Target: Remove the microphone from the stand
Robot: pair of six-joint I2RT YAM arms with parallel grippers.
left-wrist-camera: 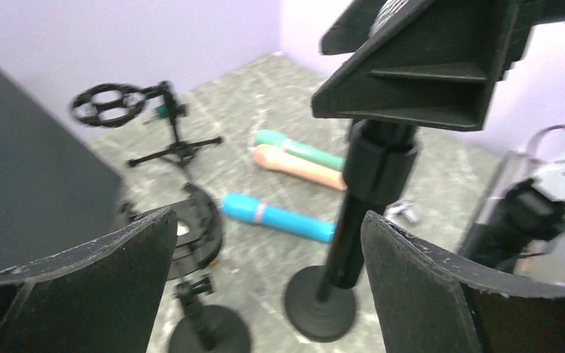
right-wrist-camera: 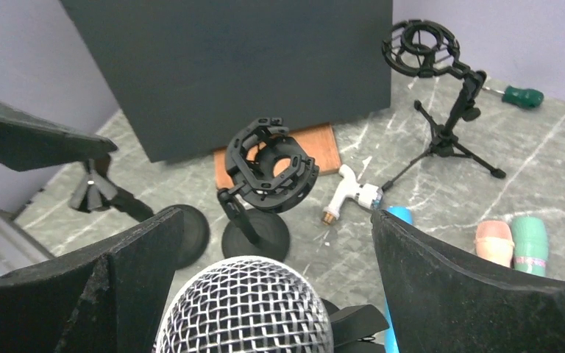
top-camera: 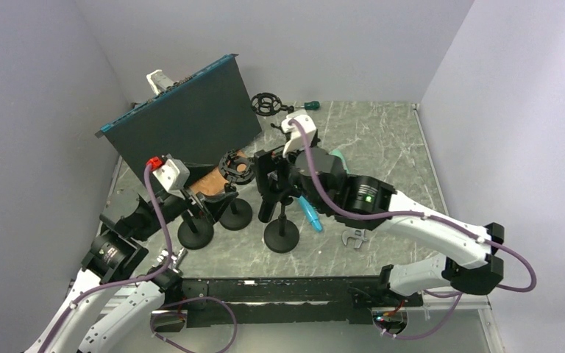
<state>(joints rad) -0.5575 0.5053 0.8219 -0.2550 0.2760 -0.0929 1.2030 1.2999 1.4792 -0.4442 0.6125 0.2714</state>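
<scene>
I see the microphone (right-wrist-camera: 243,305) atop its stand (top-camera: 281,237) mid-table, between the spread fingers of my right gripper (right-wrist-camera: 276,224). Left of it stands a shock-mount stand (right-wrist-camera: 271,165), and another stand (top-camera: 196,234) further left. A tilted board (top-camera: 184,121) leans behind both. At the back, right of the board, is a tripod stand (right-wrist-camera: 441,140) with a screwdriver (right-wrist-camera: 521,95) just beside it. Three loose microphones (left-wrist-camera: 298,167) lie on the table (top-camera: 382,140), right of the stand.

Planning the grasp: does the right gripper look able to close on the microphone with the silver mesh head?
Probably yes: the right gripper is open and straddles the silver mesh-headed microphone, with nothing else visible in the gap.
</scene>
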